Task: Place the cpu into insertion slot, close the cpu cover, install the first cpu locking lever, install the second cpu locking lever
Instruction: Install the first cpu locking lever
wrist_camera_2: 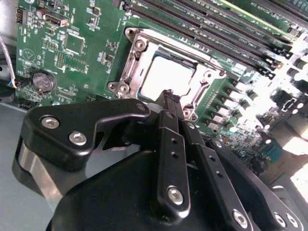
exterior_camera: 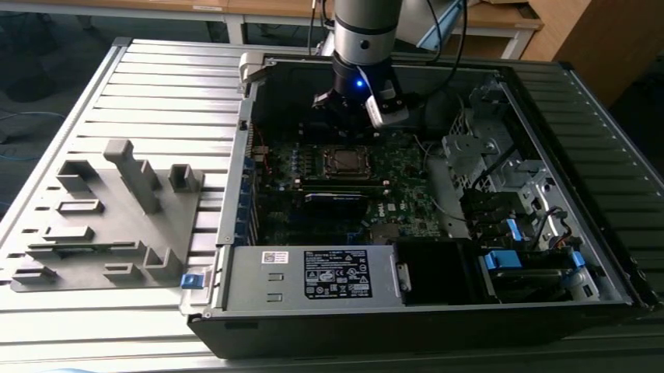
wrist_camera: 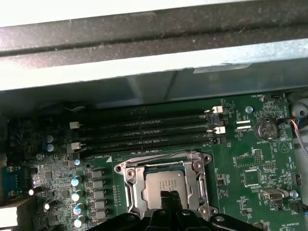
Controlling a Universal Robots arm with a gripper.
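The black gripper (wrist_camera_2: 169, 98) hangs directly over the socket in the green motherboard (wrist_camera: 250, 159), inside the open black computer case (exterior_camera: 581, 256); its two slim black fingers (wrist_camera_2: 174, 103) lie pressed together with no gap between them, and they hold nothing. The cpu (wrist_camera: 162, 185), a small flat square chip with a dull silver-grey metal top, already sits in the socket, and the cpu cover (wrist_camera: 129, 174), a thin shiny silver metal frame plate with a square opening, lies down flat around it, so that the chip shows through the opening. In both wrist views the fingertips point at the edge of the chip that is closest to the gripper, just above the frame; I cannot tell if they touch the metal. The socket is nearly square, without a clear long axis, and its sides run parallel to the long black memory slots (wrist_camera: 144, 127) just beside it. I judge that the placing and the closing of the cover are done, but the locking levers are too thin to make out. In the exterior view, the arm (exterior_camera: 365, 47) stands at the far side of the case, the white-labelled power supply box (exterior_camera: 311, 276) lies at the near side, well apart from the socket, and a grey plastic holder tray (exterior_camera: 104, 217) rests on the ribbed metal table (exterior_camera: 155, 85) at the exterior view's left.
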